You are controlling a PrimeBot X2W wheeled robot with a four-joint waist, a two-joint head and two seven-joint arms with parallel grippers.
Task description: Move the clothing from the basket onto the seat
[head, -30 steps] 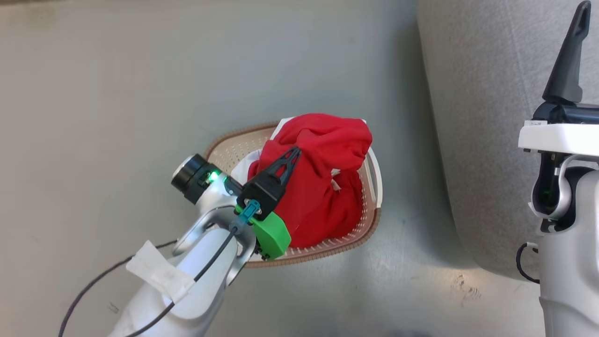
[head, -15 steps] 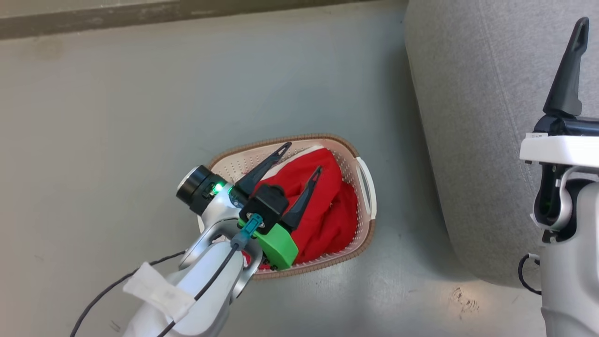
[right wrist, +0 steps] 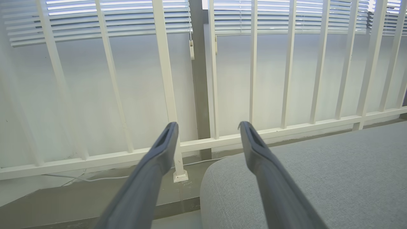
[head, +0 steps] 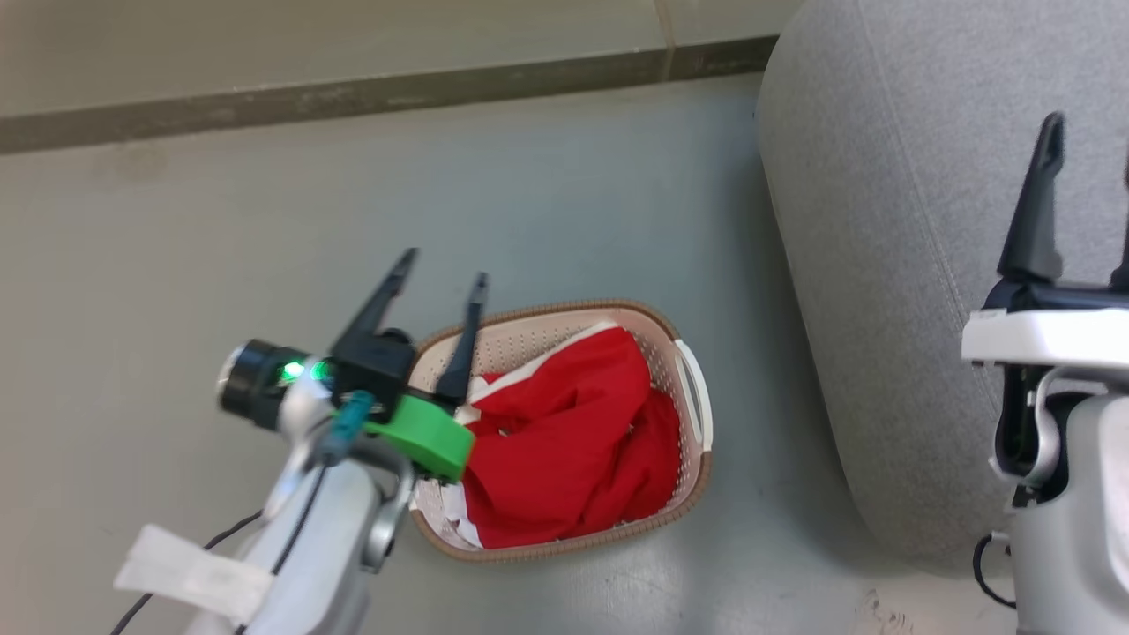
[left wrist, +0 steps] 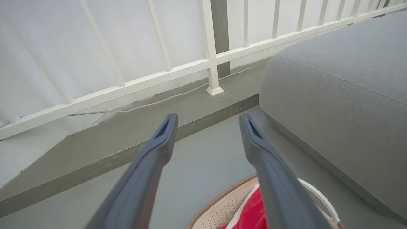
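The clothing (head: 564,459) lies bunched in the basket (head: 573,309): a red heap w/ white edges showing at its left & top. It fills most of the inside; how many pieces can't be told. None of it is on the seat (head: 882,265) yet, so the task looks barely begun. Nothing grips the fabric, which slumps loose under its own weight. The basket stands on the floor (head: 220,220) just beside the seat's rounded edge, one handle toward it, prob. so the carry across is short.

The left gripper (head: 445,266) hangs over the basket's left end, fingers spread wide w/ nothing btw them. The tips point up-view past the rim, not down at the heap. In the left wrist view they look out across the floor toward a white railing (left wrist: 152,78), w/ a corner of the basket & a bit of red low in the frame. The wrist is thus tilted outward and would likely need to pitch down & re-aim before any grasp.

The right gripper (head: 1089,141) sits over the seat's near edge, fingers also wide & empty, pointing fwd, its forearm at lower right. It is moving slowly, clear of the left arm's path.
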